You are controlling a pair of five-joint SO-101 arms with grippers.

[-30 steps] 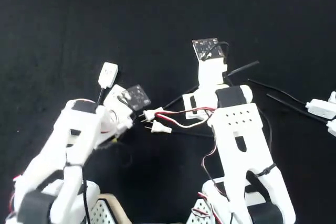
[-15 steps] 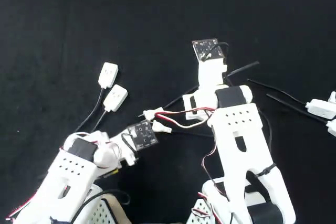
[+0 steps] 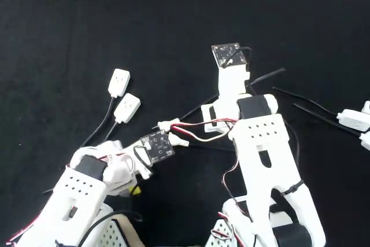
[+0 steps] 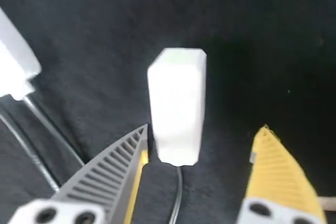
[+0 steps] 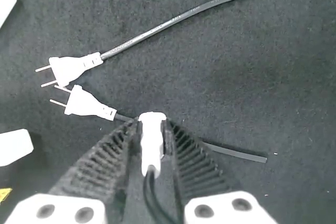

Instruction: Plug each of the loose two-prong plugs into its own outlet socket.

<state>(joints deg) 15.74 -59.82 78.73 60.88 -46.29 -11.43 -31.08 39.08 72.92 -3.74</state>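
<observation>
My left gripper stands wide open around the cord end of a white outlet socket. The grey finger is just beside the socket's side, though I can't tell if it touches, and the yellow finger is well apart from it. From above, a far socket and a near socket lie left of centre. I can't say for sure which one I'm straddling.

My right gripper is clamped on a white plug body with a black cord; its prongs are hidden. A far plug and a near plug lie loose mid-table, between the arms.

I'd judge the step in hand to be securing the socket. I'd shift left until it sits centred between the fingers, then close square on its flat sides so it can't twist. I'd keep the slot end free and pointing toward the right arm, so the prongs can be pushed straight in.
</observation>
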